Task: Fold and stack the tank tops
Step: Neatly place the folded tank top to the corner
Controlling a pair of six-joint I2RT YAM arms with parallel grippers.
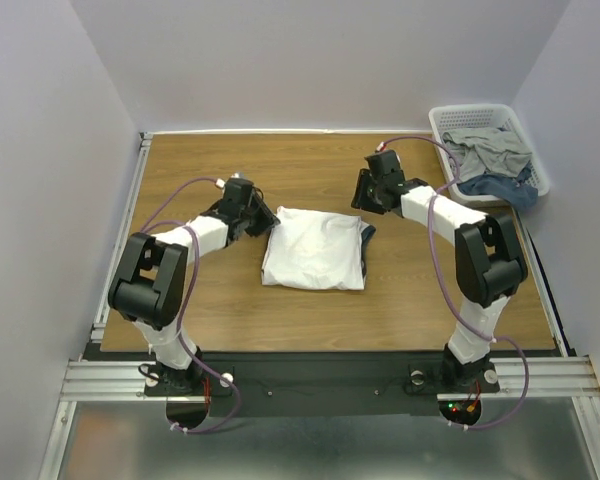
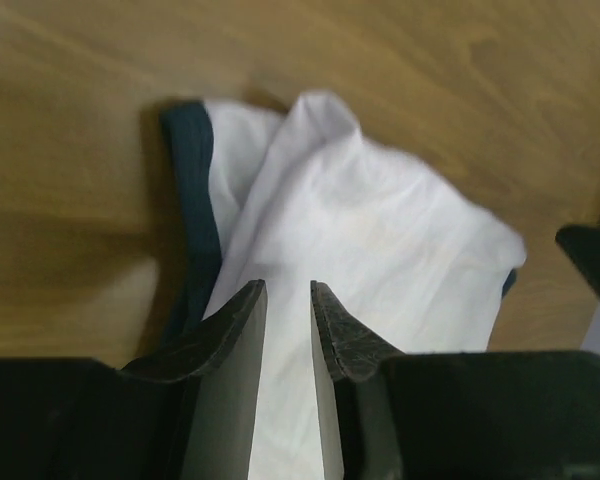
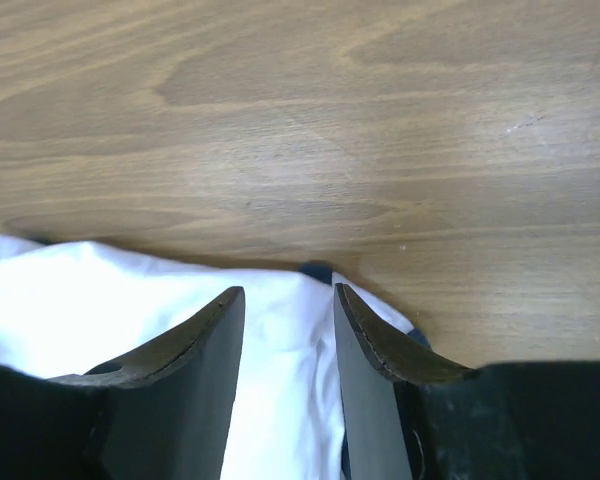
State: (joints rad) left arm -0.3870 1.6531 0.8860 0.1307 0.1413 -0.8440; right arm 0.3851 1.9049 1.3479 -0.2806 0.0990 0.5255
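White folded tank top [image 1: 315,248] on table [image 1: 230,320]

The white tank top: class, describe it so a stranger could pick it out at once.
On the wooden table, near its middle, lies a folded white tank top with navy trim. Unlike the grey and blue clothes heaped in the white basket at the far right corner, it lies flat on the wood.
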